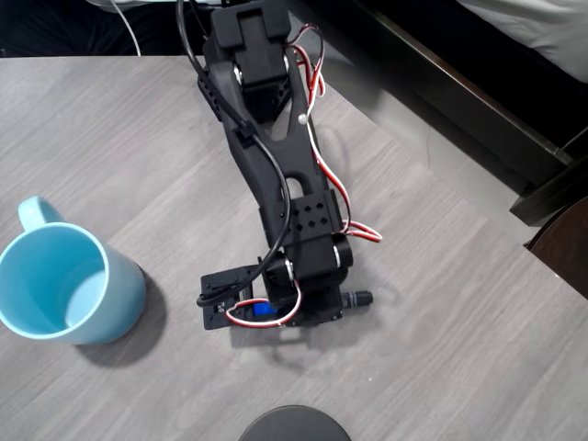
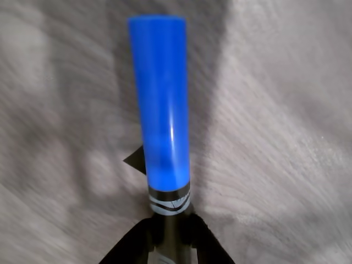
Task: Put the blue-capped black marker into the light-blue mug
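The light-blue mug [image 1: 64,285] stands upright at the table's left edge in the overhead view, its handle pointing up-left and its inside bare. The blue-capped black marker [image 1: 262,310] lies level under the arm's wrist, well to the right of the mug. Its blue cap points left and its black tail [image 1: 360,299] sticks out to the right. My gripper [image 1: 308,310] is shut on the barrel. In the wrist view the blue cap [image 2: 161,99] points straight away from the gripper [image 2: 170,234]. The dark fingers [image 2: 131,246] clamp the black barrel just behind it, over blurred grey tabletop.
The grey wood-grain table [image 1: 441,349] ends along a diagonal edge at the upper right, next to dark furniture [image 1: 478,110]. A dark round object [image 1: 294,424] pokes in at the bottom edge. A white cable [image 1: 129,28] runs off the top left.
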You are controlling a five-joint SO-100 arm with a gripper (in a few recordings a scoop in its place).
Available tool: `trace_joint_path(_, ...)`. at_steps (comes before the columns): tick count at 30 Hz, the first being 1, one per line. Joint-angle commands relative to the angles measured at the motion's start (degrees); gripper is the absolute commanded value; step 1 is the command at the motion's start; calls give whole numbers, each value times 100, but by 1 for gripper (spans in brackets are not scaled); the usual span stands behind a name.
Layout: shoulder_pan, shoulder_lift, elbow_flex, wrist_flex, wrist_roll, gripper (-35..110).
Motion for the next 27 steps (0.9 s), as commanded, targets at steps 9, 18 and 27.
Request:
trace_joint_path(9, 316, 1081, -554, 782, 35, 0)
trace_joint_path(18, 633, 2426, -809, 1283, 369, 0)
trace_joint_path(27, 2285, 3683, -844, 1134, 1081, 0)
